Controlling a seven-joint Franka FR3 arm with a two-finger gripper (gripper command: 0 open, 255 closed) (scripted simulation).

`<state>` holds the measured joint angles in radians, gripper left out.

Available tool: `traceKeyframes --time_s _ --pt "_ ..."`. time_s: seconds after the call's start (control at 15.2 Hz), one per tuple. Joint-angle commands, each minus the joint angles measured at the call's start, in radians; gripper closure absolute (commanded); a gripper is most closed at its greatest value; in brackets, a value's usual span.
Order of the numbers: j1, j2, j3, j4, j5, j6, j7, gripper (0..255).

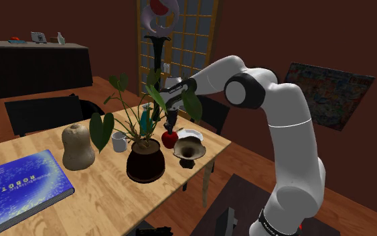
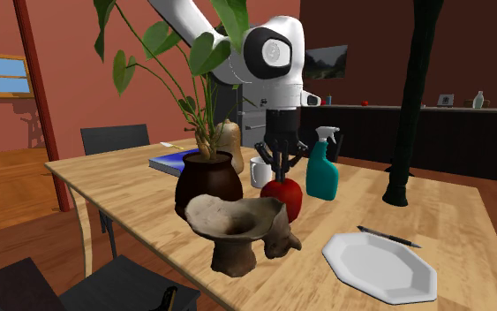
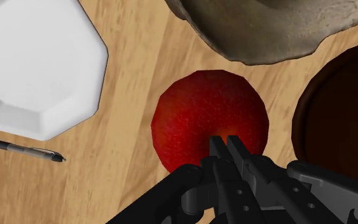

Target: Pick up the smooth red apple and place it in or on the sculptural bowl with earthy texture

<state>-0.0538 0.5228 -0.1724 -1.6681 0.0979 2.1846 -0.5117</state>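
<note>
Plant pot (image 2: 207, 184): dark, crowding one side of the apple
Bowl (image 2: 236, 223): earthy, just beside the apple with its rim higher, so a lift likely comes first
Apple (image 2: 283, 198): red, resting on the table (image 2: 114, 181)
Tool (image 2: 280, 171): poised over the apple, fingers clenched on nothing
Plate (image 2: 380, 263): white, bare table between it and the apple

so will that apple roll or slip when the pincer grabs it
The apple is round and sits free on the table, so a nudge would likely set it rolling. Its skin looks smooth and curved, so the pincer, shut above it, might slip off unless it closes across the widest part.
</note>
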Motion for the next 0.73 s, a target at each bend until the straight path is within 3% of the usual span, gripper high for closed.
traceKeyframes --time_s 0.0,0.66 --pt "0.000 -0.011 -0.002 0.012 -0.002 -0.023 0.001 255" --pt "0.003 -0.068 -0.008 0.064 -0.015 -0.131 0.008 255"
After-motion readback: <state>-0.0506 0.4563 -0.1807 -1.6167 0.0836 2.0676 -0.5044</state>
